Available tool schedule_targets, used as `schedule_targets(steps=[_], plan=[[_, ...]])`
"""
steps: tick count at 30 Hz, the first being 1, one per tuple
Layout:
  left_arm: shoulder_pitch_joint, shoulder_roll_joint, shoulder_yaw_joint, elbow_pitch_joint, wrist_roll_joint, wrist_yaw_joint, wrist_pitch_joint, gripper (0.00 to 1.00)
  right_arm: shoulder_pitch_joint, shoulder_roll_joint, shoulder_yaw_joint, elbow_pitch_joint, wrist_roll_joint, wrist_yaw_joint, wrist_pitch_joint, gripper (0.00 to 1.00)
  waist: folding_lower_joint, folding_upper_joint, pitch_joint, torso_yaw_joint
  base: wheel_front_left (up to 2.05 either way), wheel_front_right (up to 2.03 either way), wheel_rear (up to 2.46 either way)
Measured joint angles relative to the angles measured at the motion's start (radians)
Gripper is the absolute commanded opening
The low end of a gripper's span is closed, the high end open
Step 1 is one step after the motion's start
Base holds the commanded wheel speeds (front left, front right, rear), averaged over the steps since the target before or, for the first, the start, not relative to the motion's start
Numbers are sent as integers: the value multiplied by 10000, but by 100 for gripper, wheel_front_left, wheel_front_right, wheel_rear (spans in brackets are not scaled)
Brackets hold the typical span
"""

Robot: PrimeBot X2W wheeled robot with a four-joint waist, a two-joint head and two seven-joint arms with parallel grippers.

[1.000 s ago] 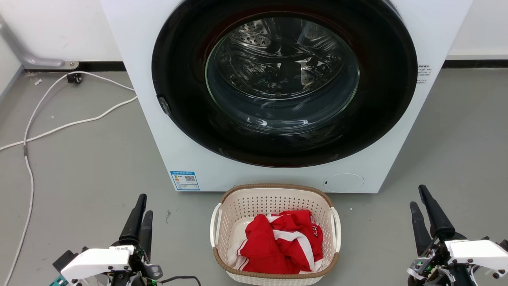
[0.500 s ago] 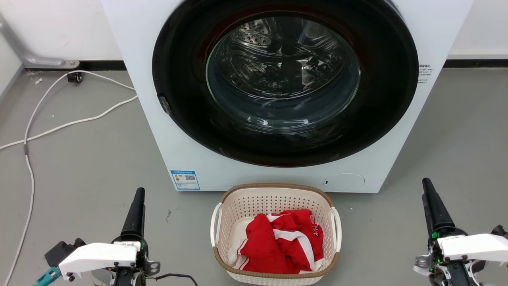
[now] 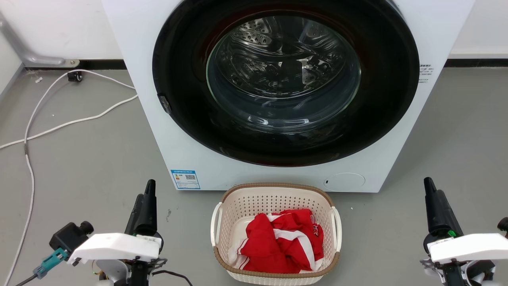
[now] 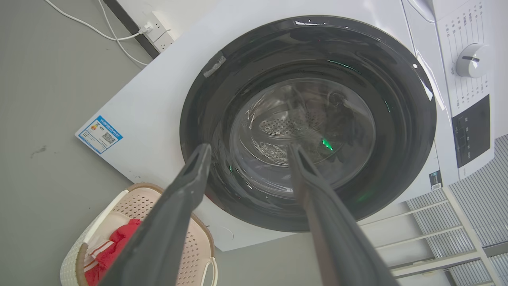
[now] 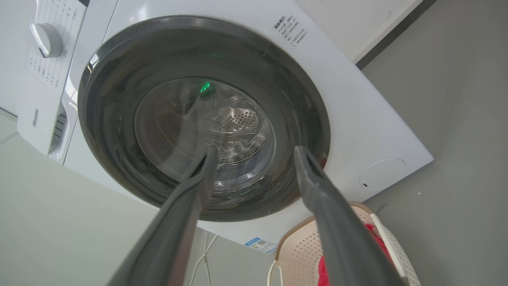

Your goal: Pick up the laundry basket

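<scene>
The laundry basket (image 3: 254, 204) is cream perforated plastic with a brown woven rim and two white side handles. It stands on the grey floor in front of the washing machine and holds a red-and-white garment (image 3: 281, 242). My left gripper (image 3: 145, 190) hovers to the basket's left, open and empty, with floor between them. My right gripper (image 3: 428, 183) hovers well to its right, also open and empty. In the left wrist view the open gripper (image 4: 249, 149) points at the machine door, with the basket (image 4: 131, 200) at lower left. In the right wrist view the gripper (image 5: 256, 153) is spread, with the basket (image 5: 299, 248) at lower right.
The white washing machine (image 3: 158, 119) with its round dark glass door (image 3: 283, 79) rises right behind the basket. White cables (image 3: 59, 127) trail over the floor at the left. Grey floor (image 3: 456, 139) lies on both sides of the basket.
Both wrists have rolled, so each gripper's fingers now nearly line up in the head view. The left gripper has shifted up and slightly right. The right has risen a little. The basket has not moved.
</scene>
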Motion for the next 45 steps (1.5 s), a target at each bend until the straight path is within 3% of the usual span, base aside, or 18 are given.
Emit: schedule_targets(steps=[16, 45], plan=[[-79, 33, -407, 109, 3141, 207, -539, 100, 242, 8, 4, -853, -3214, 2, 94, 100, 0, 0, 5, 8, 0, 0, 0], [-286, 161, -872, 366, 6454, 466, -1281, 100, 604, 17, 17, -1505, -6796, 2, 157, 100, -1, 0, 18, -13, 0, 0, 0]])
